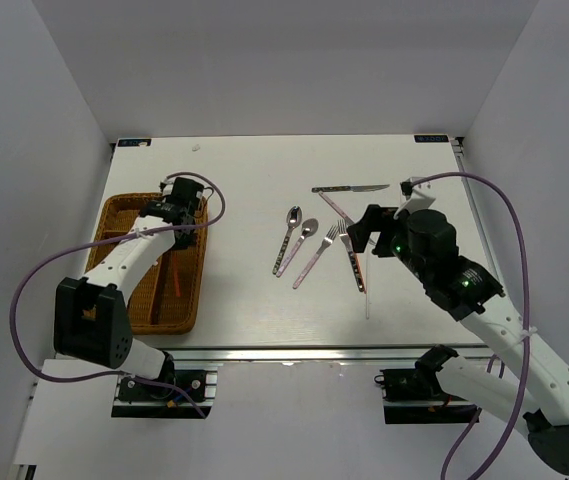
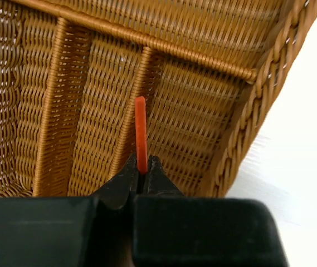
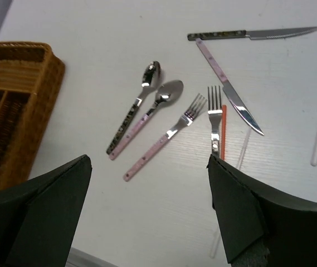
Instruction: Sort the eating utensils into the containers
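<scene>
White links [image 1: 134,255], black joints [image 1: 89,320], purple cables [image 1: 525,280]; green lights [image 1: 461,283], apparently, on right arm [image 1: 504,330].

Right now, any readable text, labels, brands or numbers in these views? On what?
No readable text in any view.
Far-left dark tag: too small to read.
Far-right dark tag: too small to read.
Dark knife handle: speckled pattern only, no lettering.
Wicker tray: no label in view.
</scene>
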Robot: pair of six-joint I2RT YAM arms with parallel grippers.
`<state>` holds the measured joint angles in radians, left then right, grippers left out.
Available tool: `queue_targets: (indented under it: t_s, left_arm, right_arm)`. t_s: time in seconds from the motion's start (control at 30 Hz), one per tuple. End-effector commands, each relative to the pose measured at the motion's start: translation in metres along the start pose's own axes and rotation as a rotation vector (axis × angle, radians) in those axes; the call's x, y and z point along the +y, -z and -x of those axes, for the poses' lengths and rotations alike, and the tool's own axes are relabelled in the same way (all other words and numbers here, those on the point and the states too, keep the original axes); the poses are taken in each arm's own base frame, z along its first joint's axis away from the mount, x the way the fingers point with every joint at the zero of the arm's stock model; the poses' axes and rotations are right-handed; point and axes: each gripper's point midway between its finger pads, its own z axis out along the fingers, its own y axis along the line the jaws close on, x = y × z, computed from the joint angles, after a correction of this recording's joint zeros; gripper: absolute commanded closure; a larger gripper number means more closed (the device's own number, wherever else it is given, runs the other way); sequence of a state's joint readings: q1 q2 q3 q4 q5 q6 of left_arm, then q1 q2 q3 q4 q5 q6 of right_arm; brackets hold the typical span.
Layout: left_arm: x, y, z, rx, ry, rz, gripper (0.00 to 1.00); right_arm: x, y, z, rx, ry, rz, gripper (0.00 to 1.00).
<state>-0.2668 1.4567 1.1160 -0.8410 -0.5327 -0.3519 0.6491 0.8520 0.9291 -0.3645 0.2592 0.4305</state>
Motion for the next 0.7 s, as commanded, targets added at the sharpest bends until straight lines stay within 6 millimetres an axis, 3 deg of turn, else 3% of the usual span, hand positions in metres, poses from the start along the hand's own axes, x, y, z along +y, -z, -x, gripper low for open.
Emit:
queue_targets:
  t_s: [0.0, 0.17, 0.2, 0.4, 0.5, 0.53, 0.67]
  left_arm:
    - [0.001, -0.001, -0.005, -0.005, -0.076, -0.017, 1.0]
    - [-0.004, -0.004, -0.014, 0.01, -0.092, -0.041, 0.98]
    - [-0.005, -0.004, -0.016, 0.018, -0.093, -0.046, 0.87]
    - [-0.007, -0.015, -0.032, 0.066, -0.108, -0.031, 0.66]
    - [0.003, -0.008, -0.026, 0.036, -0.08, 0.008, 0.48]
    - [0.006, -0.005, -0.022, 0.02, -0.071, 0.015, 0.02]
    - [0.025, 0.022, 0.001, -0.053, -0.004, 0.054, 0.02]
  right_arm:
    - [-0.024, 0.002, -0.016, 0.032, 0.06, -0.08, 0.11]
    - [-0.03, -0.001, -0.02, 0.043, 0.087, -0.099, 0.11]
    - [-0.033, -0.002, -0.019, 0.043, 0.089, -0.11, 0.11]
    - [-0.042, -0.003, -0.016, 0.036, 0.084, -0.134, 0.11]
    - [-0.048, -0.002, -0.014, 0.034, 0.079, -0.154, 0.11]
    - [-0.05, -0.003, -0.014, 0.038, 0.077, -0.158, 0.11]
    - [-0.064, -0.005, -0.008, 0.035, 0.048, -0.213, 0.11]
